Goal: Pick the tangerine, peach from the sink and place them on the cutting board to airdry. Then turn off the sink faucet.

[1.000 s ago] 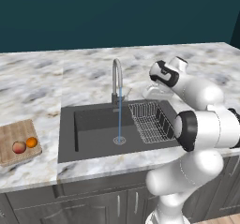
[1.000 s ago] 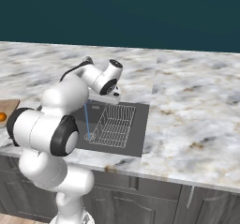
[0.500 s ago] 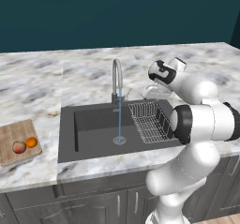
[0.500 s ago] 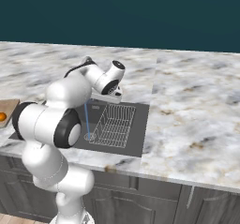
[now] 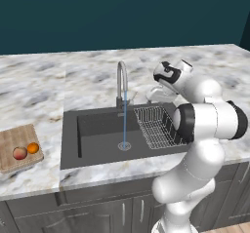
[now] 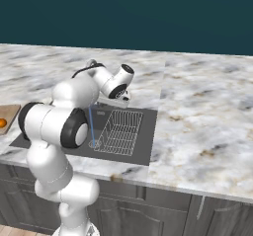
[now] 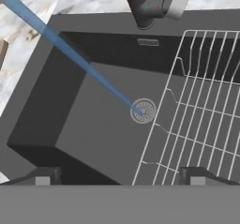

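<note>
The peach (image 5: 19,153) and the tangerine (image 5: 32,148) lie side by side on the wooden cutting board (image 5: 14,138) at the far left of the counter. In the right base view the tangerine (image 6: 1,123) peeks in at the left edge. The dark sink (image 5: 97,129) holds no fruit. Its sink faucet (image 5: 120,81) is running, and a blue stream falls to the drain (image 7: 143,110). My gripper (image 5: 155,94) hangs open above the sink's back right, near the wire rack (image 5: 158,125). In the hand view the gripper (image 7: 119,178) holds nothing between its wide-apart fingertips (image 7: 42,176).
Marble counter (image 5: 205,61) surrounds the sink on all sides. The faucet base (image 7: 150,7) stands at the basin's far rim in the hand view. My own white arm (image 6: 64,121) covers the left half of the sink in the right base view.
My arm has shifted slightly, the elbow rising a little while the hand stays over the sink's back right. The gripper stays open and the water keeps running.
</note>
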Controlling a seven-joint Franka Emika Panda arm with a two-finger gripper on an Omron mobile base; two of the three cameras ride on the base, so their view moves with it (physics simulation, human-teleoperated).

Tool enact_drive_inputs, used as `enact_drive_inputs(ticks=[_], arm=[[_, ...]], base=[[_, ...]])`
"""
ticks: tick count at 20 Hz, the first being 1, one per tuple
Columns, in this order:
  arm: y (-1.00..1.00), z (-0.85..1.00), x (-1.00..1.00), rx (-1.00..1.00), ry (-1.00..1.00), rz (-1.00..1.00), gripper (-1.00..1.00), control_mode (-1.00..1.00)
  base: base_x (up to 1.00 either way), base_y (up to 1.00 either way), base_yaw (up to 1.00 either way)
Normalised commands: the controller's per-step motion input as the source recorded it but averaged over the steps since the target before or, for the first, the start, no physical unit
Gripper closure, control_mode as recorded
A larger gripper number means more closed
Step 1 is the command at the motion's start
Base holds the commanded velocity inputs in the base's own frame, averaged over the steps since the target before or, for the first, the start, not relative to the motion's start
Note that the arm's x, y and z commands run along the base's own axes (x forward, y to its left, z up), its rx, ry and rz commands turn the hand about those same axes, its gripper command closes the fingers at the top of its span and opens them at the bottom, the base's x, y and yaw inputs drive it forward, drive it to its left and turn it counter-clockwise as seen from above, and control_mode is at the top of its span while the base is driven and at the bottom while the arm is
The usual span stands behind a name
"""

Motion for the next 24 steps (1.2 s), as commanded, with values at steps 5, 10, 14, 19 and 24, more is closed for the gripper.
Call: enact_drive_inputs(ticks=[5,10,14,19,24], arm=[[0.0,-0.06,0.23,0.02,0.0,0.0,-1.0,-1.0],[0.0,-0.08,0.23,0.05,-0.05,0.0,-1.0,-1.0],[0.0,-0.04,0.13,0.06,-0.12,0.0,-1.0,-1.0],[0.01,-0.07,0.08,0.03,-0.14,0.0,-1.0,-1.0],[0.02,-0.11,0.12,0.03,-0.09,0.0,-1.0,-1.0]], base=[[0.0,0.0,0.0],[0.0,0.0,0.0],[0.0,0.0,0.0],[0.0,0.0,0.0],[0.0,0.0,0.0]])
